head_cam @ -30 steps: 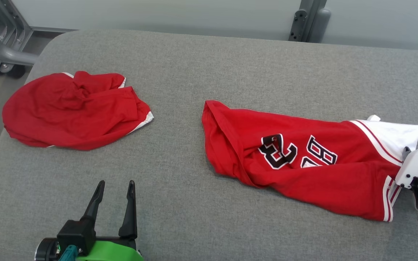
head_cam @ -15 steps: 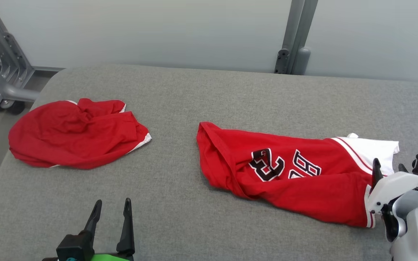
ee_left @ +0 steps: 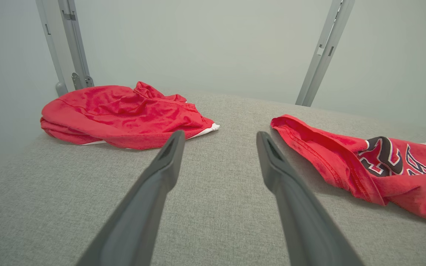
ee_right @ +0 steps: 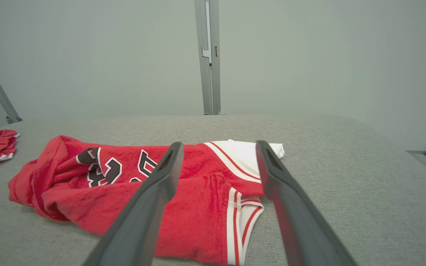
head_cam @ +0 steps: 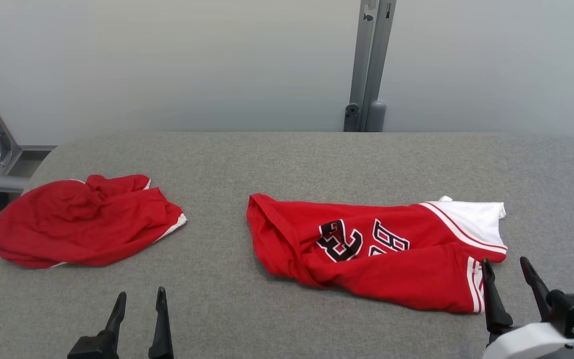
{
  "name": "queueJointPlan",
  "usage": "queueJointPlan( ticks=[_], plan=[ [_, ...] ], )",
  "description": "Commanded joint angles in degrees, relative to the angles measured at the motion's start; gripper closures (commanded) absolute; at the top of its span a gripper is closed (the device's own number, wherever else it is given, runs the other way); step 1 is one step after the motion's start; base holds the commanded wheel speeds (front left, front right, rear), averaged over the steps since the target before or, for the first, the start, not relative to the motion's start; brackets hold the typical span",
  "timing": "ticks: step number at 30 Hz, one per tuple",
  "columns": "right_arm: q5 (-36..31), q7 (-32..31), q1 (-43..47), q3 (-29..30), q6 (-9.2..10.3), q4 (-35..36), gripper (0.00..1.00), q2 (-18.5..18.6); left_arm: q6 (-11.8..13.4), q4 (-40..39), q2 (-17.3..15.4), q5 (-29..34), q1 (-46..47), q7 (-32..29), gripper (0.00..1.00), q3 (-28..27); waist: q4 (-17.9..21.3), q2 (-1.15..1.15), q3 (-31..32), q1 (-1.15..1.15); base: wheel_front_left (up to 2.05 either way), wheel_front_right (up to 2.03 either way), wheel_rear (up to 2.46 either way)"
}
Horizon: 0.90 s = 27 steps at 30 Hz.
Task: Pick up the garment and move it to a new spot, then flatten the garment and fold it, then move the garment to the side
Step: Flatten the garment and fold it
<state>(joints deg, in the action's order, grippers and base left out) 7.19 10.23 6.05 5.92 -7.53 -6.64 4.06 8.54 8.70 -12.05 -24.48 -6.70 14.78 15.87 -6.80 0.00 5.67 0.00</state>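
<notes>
Flattening looks next: the jersey (head_cam: 366,264) lies rumpled centre-right on the desk (head_cam: 287,159). Fingers of left gripper (head_cam: 141,293) and right gripper (head_cam: 505,261) stand apart, empty; pinch opposite hem corners, pulling outward, clear of the red bundle (head_cam: 82,222) at frame left.

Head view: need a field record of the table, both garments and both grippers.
surface: grey padded table
garment 1: numbered jersey, red with white trim, loosely folded, right of centre
garment 2: plain red garment, crumpled heap at left, apart from the jersey
left: left gripper, fingers apart, empty, over bare table
right: right gripper, fingers apart, empty, by the jersey's near right corner
</notes>
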Motion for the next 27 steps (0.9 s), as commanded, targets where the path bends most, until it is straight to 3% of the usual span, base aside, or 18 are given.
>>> queueJointPlan(
  ticks=[1, 9, 14, 20, 22, 27],
  plan=[
    [0.48, 0.63, 2.04, -0.53, 0.08, 0.86, 0.0, 0.11, -0.4, 0.33, 0.05, 0.51, -1.12, 0.44, 0.0, -0.53, 0.58, 0.0, 0.73, 0.0, 0.0, 0.0, 0.0],
    [1.39, 0.14, 6.45, -3.19, 0.08, 3.42, 0.0, -0.38, -1.57, 0.15, 1.07, 2.18, -2.73, 0.42, 0.0, -3.22, 1.62, 0.0, 1.51, 0.0, 0.0, 0.0, 0.0],
    [1.79, -0.93, 5.45, -4.25, 0.08, 4.41, 0.0, -0.54, -3.6, 2.65, 1.44, 1.61, -0.05, -0.75, 0.0, -2.42, 2.75, 0.0, 1.2, 0.0, 0.0, 0.0, 0.0],
    [1.68, -1.92, 4.24, -4.87, 0.08, 5.27, 0.0, -0.43, -5.95, 8.81, 2.9, -0.6, 10.34, -11.27, 0.0, 0.12, 6.1, 0.0, -0.4, 0.0, 0.0, 0.0, 0.0],
    [1.36, -2.48, 4.23, -5.09, 0.08, 5.56, 0.0, -0.5, -5.44, 13.41, 4.34, -1.53, 16.45, -16.85, 0.0, 0.83, 8.3, 0.0, -1.46, 0.0, 0.0, 0.0, 0.0],
    [2.0, -3.15, 3.7, -6.09, 0.08, 5.98, 0.0, -0.61, -3.21, 20.45, 7.06, -4.96, 24.56, -23.95, 0.0, 0.11, 12.3, 0.0, -3.2, 0.0, 0.0, 0.0, 0.0]
  ],
)
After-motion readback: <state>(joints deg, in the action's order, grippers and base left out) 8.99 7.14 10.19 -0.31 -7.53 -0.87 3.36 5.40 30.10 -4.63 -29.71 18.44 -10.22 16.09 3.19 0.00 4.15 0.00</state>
